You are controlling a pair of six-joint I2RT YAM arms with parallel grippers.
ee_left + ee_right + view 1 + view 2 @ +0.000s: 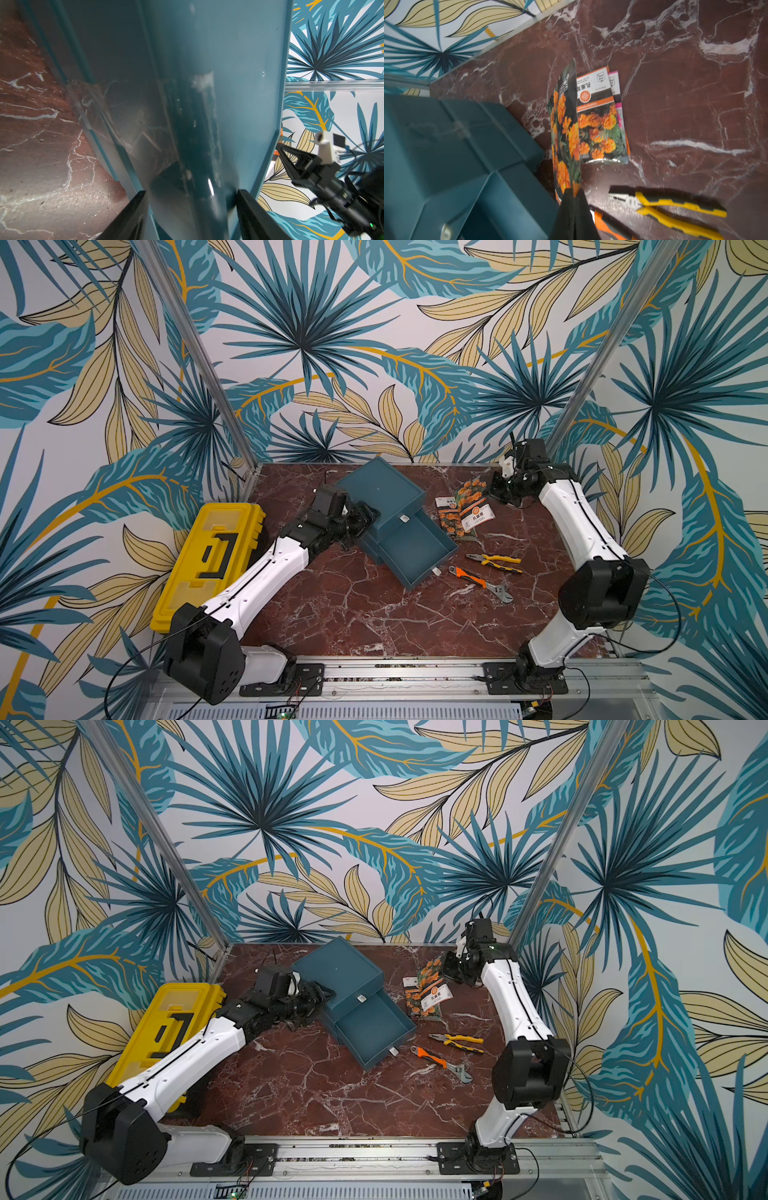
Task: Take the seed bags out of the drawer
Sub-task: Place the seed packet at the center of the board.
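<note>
The right end effector [572, 192], fingers pressed together, pinches one end of a seed bag [565, 133] printed with orange blooms and holds it on edge over the red marble desk [353, 614]. More seed bags [471, 516], at least two, lie flat in an overlapping pile on the desk just beneath it, on the right arm's side of the cabinet. The top one shows orange flowers and a white band of text, and in the right wrist view a pink-edged one peeks out from under it. Whether the held bag touches the pile cannot be told.

At centre, a blue cabinet [380, 489] sits askew on the desk with its lower drawer [417, 551] standing open toward the front. The drawer's floor shows bare blue in both top views.

The left end effector [191, 192] is at the cabinet, not yet gripping it, from the left arm's side. In the left wrist view its jaws are partly spread, with part of the cabinet between its two fingers.

Yellow-handled pliers [496, 562] and an orange-handled wrench [480, 583] lie on the desk between the open drawer and the right arm, near the pile of bags but apart from it. A yellow toolbox [210, 564], lid shut, lies at the desk's left edge, partly behind the left arm.
</note>
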